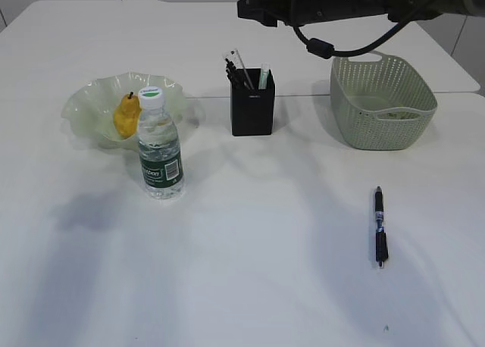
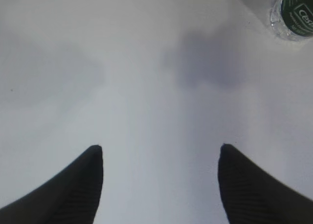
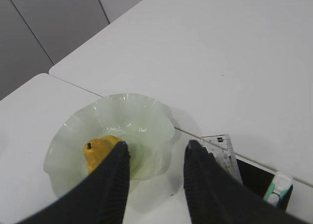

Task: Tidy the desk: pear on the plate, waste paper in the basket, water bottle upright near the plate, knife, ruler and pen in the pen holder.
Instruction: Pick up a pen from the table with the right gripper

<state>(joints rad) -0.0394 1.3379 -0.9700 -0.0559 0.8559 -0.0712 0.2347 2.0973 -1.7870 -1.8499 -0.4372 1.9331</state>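
Observation:
The yellow pear [image 1: 126, 117] [image 3: 99, 152] lies in the ruffled pale-green plate [image 1: 82, 104] [image 3: 142, 117]. In front of the plate the water bottle [image 1: 161, 148] [image 2: 295, 12] stands upright. The black pen holder [image 1: 252, 107] holds the clear ruler [image 1: 234, 60] [image 3: 221, 147] and a green-and-white knife [image 1: 264, 77] [image 3: 277, 187]. A dark pen [image 1: 379, 226] lies flat on the table at the front right. My right gripper [image 3: 156, 145] hangs open and empty high above the plate and holder. Over bare table my left gripper [image 2: 160, 146] is open and empty. The waste paper is out of view.
The sage-green basket [image 1: 383, 101] stands at the back right, its inside mostly hidden by its wall. My right arm [image 1: 333, 2] reaches across the top of the exterior view above the pen holder. A seam between two tables runs behind the plate.

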